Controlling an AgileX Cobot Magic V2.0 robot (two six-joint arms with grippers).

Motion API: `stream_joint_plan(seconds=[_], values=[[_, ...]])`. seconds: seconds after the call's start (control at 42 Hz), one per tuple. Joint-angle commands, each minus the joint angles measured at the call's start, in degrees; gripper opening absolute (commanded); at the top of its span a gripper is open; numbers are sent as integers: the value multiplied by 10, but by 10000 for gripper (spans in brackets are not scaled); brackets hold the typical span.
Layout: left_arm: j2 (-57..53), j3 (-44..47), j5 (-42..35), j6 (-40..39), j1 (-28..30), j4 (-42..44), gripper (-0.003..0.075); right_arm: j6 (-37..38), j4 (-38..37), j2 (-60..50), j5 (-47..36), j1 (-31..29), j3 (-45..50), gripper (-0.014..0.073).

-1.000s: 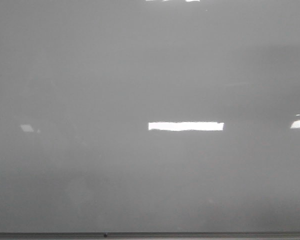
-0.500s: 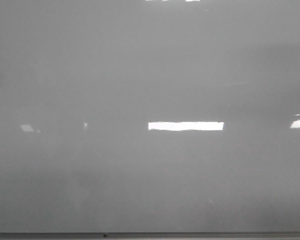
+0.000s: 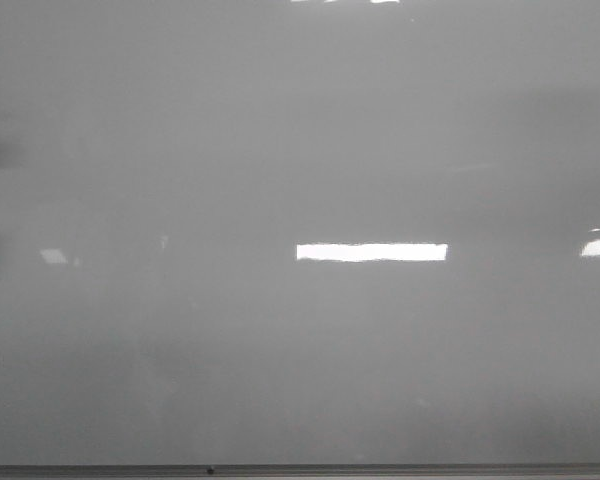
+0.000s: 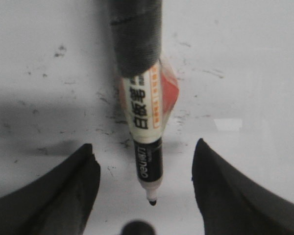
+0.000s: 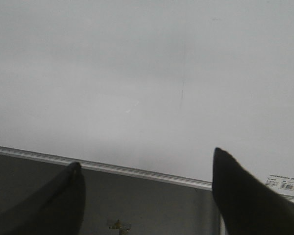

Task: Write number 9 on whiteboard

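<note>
Left claw (image 4: 146, 196) stands spread wide in its wrist view, gripping nothing itself; a marker (image 4: 146, 132) strapped between the fingers points its tip at the whiteboard (image 4: 245, 58), seemingly just shy of contact. That fixed mount lets the arm write. Right claw (image 5: 147, 196) is likewise released, parked at the board's frame, out of the way. From the front, the whiteboard (image 3: 300, 150) bears no number 9; a shadow sits at nine o'clock.

Glossy, smooth whiteboard (image 3: 300, 150) w/ glare; marker (image 4: 146, 122) has paper label, matt black wrap.
</note>
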Motion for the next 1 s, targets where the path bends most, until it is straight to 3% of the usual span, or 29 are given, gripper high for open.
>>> stream_joint_plan(seconds=[0.0,0.19,0.429,0.69,0.81,0.976], values=[[-5,-20,-52,-4,-3,-3,400,-8,0,5,-35,-3,-17,561],[7,-20,-58,-4,-3,-3,382,-8,0,5,-35,-3,-17,561],[9,-20,-73,-4,-3,-3,173,-8,0,5,-35,-3,-17,561],[0,-20,-47,-4,-3,-1,57,-8,0,4,-41,-3,-17,561],[-28,-20,1,-4,-3,21,18,-8,1,4,-39,-3,-23,561],[-73,-46,141,39,-4,25,-19,-8,18,5,-29,-3,-36,561]])
